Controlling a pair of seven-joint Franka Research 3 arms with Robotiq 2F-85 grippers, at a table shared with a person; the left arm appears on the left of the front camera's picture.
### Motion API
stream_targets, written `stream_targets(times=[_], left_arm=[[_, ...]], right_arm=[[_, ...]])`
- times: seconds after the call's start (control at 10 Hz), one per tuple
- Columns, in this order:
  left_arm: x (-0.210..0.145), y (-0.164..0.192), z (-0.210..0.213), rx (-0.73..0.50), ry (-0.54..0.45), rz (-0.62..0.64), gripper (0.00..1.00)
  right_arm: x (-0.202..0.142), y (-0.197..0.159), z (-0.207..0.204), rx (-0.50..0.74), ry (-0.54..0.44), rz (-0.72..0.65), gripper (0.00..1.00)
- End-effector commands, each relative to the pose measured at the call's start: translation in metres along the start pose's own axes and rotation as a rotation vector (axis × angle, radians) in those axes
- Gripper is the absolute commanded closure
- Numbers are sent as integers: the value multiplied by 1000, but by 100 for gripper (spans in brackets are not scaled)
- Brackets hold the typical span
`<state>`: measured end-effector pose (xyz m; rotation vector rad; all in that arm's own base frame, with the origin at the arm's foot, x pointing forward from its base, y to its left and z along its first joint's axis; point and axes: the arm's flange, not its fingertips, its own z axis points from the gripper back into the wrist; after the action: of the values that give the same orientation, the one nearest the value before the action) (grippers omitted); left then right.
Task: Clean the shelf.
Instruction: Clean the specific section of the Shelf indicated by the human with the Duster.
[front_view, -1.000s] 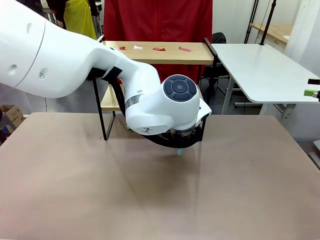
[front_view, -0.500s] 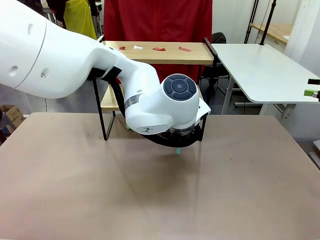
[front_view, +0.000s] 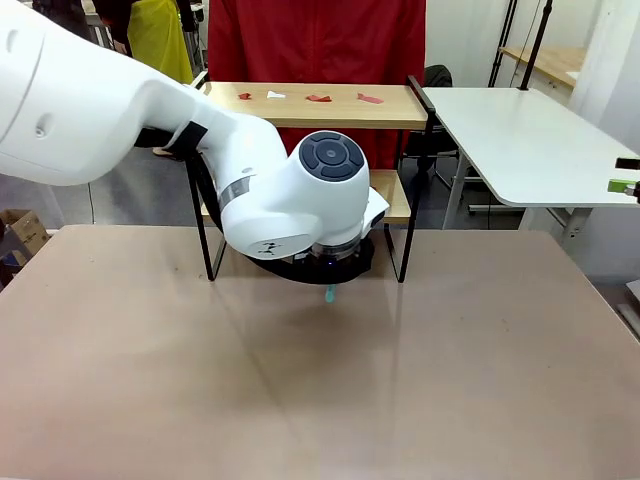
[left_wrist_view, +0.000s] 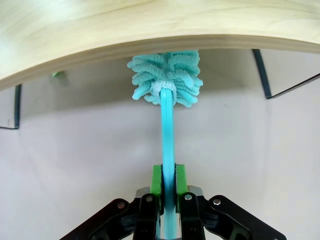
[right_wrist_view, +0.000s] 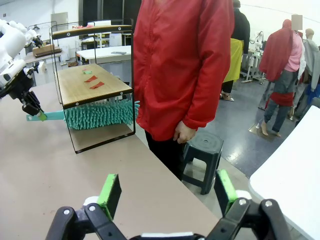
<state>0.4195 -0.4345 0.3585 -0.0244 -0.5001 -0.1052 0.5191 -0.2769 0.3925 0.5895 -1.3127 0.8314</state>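
Teal chenille of a duster (left_wrist_view: 165, 77) is seen pushed under the lower board (left_wrist_view: 150, 25) of the shelf (front_view: 400, 105), which stands at the far middle of the table (front_view: 300, 400). The duster's flat handle is clamped between the left fingers (left_wrist_view: 168, 181). From the right wrist view the duster head is seen lying between that board and the table, apparently brushing the underside. Red and green scraps (right_wrist_view: 94, 82) lie on the lower board, and more are seen on the top board (front_view: 330, 108). The right fingers (right_wrist_view: 168, 192) are spread wide apart, empty, well right of the shelf near a person in red (right_wrist_view: 185, 60). Dusting beneath the lower tier is judged to be in hand. Next, the head should probably be drawn out level, clear of the legs, then raised to sweep the scraps off the boards.
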Motion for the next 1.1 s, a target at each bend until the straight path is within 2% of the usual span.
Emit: stream_targets(times=[0.0,0.5,1.0], left_arm=[[-8,22,7,34,7,33,87],[-14,84,15,127,-16,119,87],[-32,134,19,334,-27,110,87]], right_arm=[[6,0,-1,-2,12,-9,0],[6,0,-1,-2,12,-9,0],[6,0,-1,-2,12,-9,0]])
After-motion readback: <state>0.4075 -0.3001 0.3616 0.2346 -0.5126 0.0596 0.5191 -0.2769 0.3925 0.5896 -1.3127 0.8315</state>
